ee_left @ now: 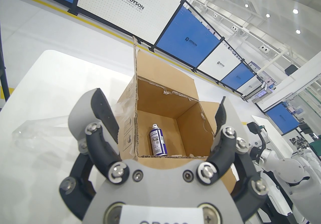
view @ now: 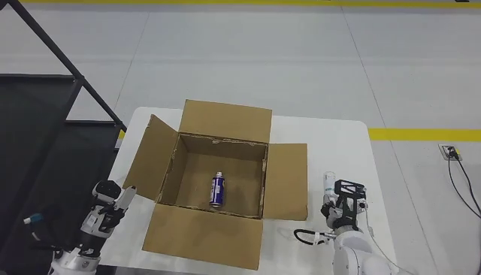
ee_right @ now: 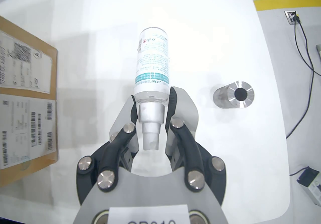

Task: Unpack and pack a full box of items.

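**While one can lies in the box: right arm on the spray bottle**

Since the cardboard box (view: 223, 146) stands open with all four flaps folded out and only a blue spray can (view: 217, 189) lying on its floor, the run sits somewhere between unpacking and repacking. The frames alone do not settle which.

- Right gripper (ee_right: 153, 96): fingers pressed onto the collar just below the pump head of a white spray bottle (ee_right: 152, 64). The bottle is on its side over the white table (ee_right: 100, 34), to the right of the box's right flap. I cannot tell whether it touches the table.
- A metal cylinder (ee_right: 233, 96) stands on the table near the bottle but apart from it.
- Left gripper (ee_left: 160, 104): fingers spread wide and holding nothing. It hangs near the table's left edge, aimed at the box interior and the blue can.

Judgement: the step in hand concerns the bottle.
- If it is being set out, the next move calls for a gentle release and a straight lift, because the bottle is on its side and could roll.
- If it is going in, it must first rise above the right flap and wall. It should then land beside the can, not on it.
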Tool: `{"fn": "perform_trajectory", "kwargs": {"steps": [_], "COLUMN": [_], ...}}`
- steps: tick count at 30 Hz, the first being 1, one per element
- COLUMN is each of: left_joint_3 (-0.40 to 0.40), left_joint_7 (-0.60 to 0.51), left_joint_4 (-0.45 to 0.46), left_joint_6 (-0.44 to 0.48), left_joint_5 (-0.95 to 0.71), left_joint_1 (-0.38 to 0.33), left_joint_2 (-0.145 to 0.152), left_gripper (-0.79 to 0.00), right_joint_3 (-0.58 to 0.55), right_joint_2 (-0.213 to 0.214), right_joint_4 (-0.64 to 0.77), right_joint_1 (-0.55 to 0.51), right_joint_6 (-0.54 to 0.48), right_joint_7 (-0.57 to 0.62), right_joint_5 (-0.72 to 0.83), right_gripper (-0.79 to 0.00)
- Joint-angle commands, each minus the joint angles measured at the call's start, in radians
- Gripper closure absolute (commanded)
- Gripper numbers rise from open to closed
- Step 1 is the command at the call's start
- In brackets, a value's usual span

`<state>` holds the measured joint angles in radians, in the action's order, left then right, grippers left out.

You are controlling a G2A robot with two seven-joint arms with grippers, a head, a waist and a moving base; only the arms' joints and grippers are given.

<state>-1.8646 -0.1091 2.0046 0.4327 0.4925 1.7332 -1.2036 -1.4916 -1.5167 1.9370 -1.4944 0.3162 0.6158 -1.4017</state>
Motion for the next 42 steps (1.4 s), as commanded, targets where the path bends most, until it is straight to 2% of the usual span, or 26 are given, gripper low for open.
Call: {"fn": "perform_trajectory", "kwargs": {"steps": [1, 6, 9, 15, 21, 24, 32, 36, 39, 42], "left_joint_3": [0.000, -0.006, -0.015, -0.035, -0.045, -0.052, -0.075, -0.087, -0.093, -0.098], "left_joint_7": [0.001, 0.007, 0.015, 0.019, 0.018, 0.019, 0.022, 0.022, 0.019, 0.017], "left_joint_4": [-0.001, -0.003, -0.010, -0.020, -0.022, -0.026, -0.046, -0.056, -0.062, -0.066], "left_joint_6": [0.002, 0.007, 0.012, 0.019, 0.028, 0.037, 0.059, 0.066, 0.073, 0.079], "left_joint_5": [-0.001, -0.010, -0.022, -0.041, -0.050, -0.060, -0.096, -0.113, -0.122, -0.129], "left_joint_1": [-0.001, 0.001, 0.004, 0.009, 0.009, 0.010, 0.017, 0.018, 0.018, 0.017], "left_joint_2": [0.000, 0.000, 0.000, 0.000, 0.000, 0.000, 0.000, 0.001, 0.001, 0.001], "left_gripper": [-0.785, -0.785, -0.785, -0.785, -0.785, -0.785, -0.785, -0.785, -0.785, -0.785], "right_joint_3": [-0.011, -0.023, -0.011, -0.002, 0.037, 0.069, 0.166, 0.199, 0.228, 0.294], "right_joint_2": [-0.001, -0.002, 0.002, 0.007, 0.004, 0.005, -0.003, 0.001, 0.008, 0.009], "right_joint_4": [0.045, 0.159, 0.193, 0.270, 0.345, 0.377, 0.413, 0.413, 0.406, 0.348], "right_joint_1": [-0.017, -0.066, -0.079, -0.102, -0.156, -0.179, -0.196, -0.193, -0.178, -0.107], "right_joint_6": [0.000, -0.017, -0.039, -0.122, -0.122, -0.150, -0.066, -0.126, -0.178, -0.174], "right_joint_7": [-0.028, -0.089, -0.061, -0.041, -0.186, -0.217, -0.402, -0.364, -0.249, -0.126], "right_joint_5": [0.054, 0.158, 0.133, 0.211, 0.277, 0.282, 0.281, 0.287, 0.252, 0.170], "right_gripper": [0.000, 0.000, 0.000, 0.000, 0.000, 0.000, 0.000, 0.000, 0.000, 0.000]}}
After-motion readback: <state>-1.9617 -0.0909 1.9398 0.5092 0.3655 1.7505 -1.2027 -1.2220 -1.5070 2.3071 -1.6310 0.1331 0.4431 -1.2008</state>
